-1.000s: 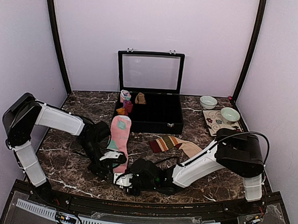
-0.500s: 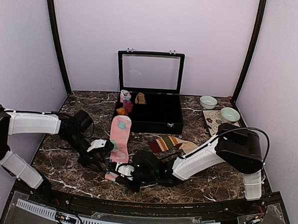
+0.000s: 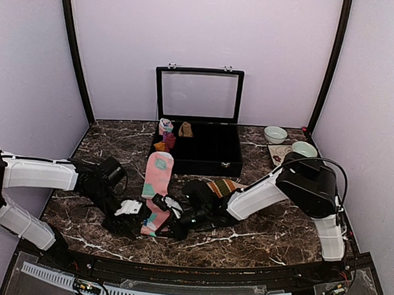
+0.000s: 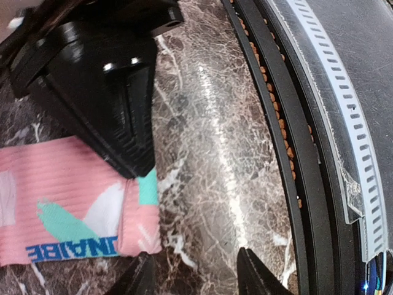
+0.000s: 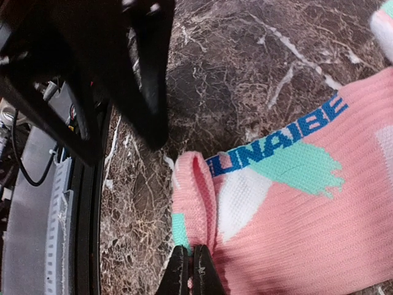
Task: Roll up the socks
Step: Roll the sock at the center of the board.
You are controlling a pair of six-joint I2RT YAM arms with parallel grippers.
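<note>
One pink sock (image 5: 295,209) edge clamped in R claw (image 5: 189,270), L claw (image 4: 196,276) apart nearby

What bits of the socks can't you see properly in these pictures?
- Top view: the striped sock is partly hidden under the right arm.
- Top view: the near end of the pink sock is covered by the right gripper, shut on it.
- Top view: the small bundles in the black case are too tiny to tell apart.
- Right wrist view: the pink sock runs off the right edge.
</note>
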